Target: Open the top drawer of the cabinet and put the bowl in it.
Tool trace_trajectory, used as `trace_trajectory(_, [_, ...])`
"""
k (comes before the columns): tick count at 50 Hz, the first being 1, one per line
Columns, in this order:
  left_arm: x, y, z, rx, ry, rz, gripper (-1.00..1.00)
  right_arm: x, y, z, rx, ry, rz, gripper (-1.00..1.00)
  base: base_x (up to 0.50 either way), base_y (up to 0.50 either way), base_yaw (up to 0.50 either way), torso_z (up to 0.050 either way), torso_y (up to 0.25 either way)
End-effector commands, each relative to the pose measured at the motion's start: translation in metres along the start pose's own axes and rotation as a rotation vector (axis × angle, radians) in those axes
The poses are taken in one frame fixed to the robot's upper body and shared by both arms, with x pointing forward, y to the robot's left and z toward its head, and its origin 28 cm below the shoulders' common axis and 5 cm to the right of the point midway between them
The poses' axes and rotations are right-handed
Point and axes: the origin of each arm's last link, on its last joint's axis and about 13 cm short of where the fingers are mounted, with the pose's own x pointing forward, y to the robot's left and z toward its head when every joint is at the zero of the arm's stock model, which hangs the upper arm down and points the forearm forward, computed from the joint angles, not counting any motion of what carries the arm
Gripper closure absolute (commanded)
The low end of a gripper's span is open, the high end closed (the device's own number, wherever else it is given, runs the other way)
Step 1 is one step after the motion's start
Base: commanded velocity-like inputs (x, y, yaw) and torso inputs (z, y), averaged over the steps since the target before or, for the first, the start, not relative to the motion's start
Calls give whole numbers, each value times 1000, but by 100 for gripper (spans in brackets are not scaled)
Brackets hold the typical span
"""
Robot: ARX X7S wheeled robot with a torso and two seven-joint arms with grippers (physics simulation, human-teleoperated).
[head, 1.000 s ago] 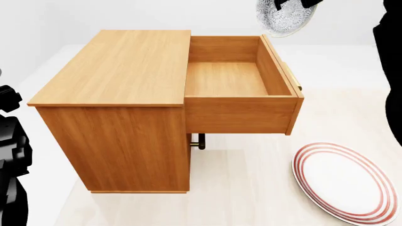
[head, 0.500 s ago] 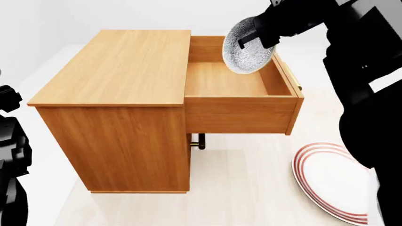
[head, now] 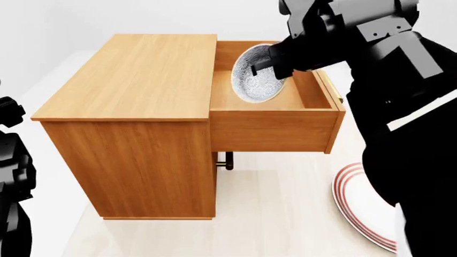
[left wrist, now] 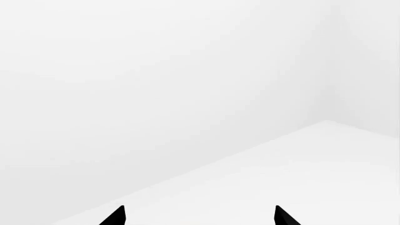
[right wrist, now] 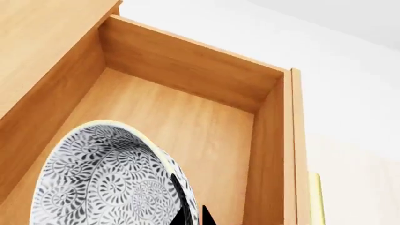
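Note:
The orange-brown cabinet [head: 136,80] stands in the middle of the head view with its top drawer [head: 271,131] pulled out to the right. My right gripper [head: 275,63] is shut on the rim of the bowl [head: 253,77], which has a grey-and-white pattern. It holds the bowl tipped on edge well above the drawer's wooden floor. In the right wrist view the bowl [right wrist: 106,178] fills the near side, with its rim between the black fingertips of my right gripper [right wrist: 192,216], over the drawer floor [right wrist: 206,131]. My left gripper [left wrist: 198,216] is open and empty, facing white wall and floor.
A white plate with red rings [head: 357,206] lies on the floor at the right, partly hidden behind my right arm. The drawer's brass handle [right wrist: 315,197] is on its outer front. A lower drawer's handle [head: 227,160] shows under the open drawer. My left arm [head: 10,160] hangs at the left edge.
My right arm has carried the bowl down and to the left, from above the drawer's far right corner to over the open drawer. The arm now covers more of the plate.

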Motion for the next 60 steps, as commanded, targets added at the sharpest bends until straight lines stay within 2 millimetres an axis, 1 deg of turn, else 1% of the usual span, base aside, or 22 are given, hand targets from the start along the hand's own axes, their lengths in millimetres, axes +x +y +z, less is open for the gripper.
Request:
trace_trajectory(1, [0, 0, -1, -2, -1, -3, -100, 15, 5, -10, 70, -32, 37, 100, 0, 0, 0, 0, 0])
trace_trajectory(21, [0, 1, -2, -2, -8, -10, -100, 32, -4, -29, 173, -55, 66, 100, 0, 0, 0, 0, 1])
trace_trajectory(37, [0, 2, -3, -6, -10, -16, -100, 43, -2, -41, 203, -46, 68, 100, 0, 0, 0, 1, 0])
trace_trajectory(47, [0, 1, -3, -5, -11, -16, -100, 51, 1, -49, 177, -45, 46, 100, 0, 0, 0, 0, 0])
trace_trajectory(60, [0, 0, 1, -8, -12, -17, -100, 56, 5, -55, 151, -28, 38, 100, 0, 0, 0, 0, 0])
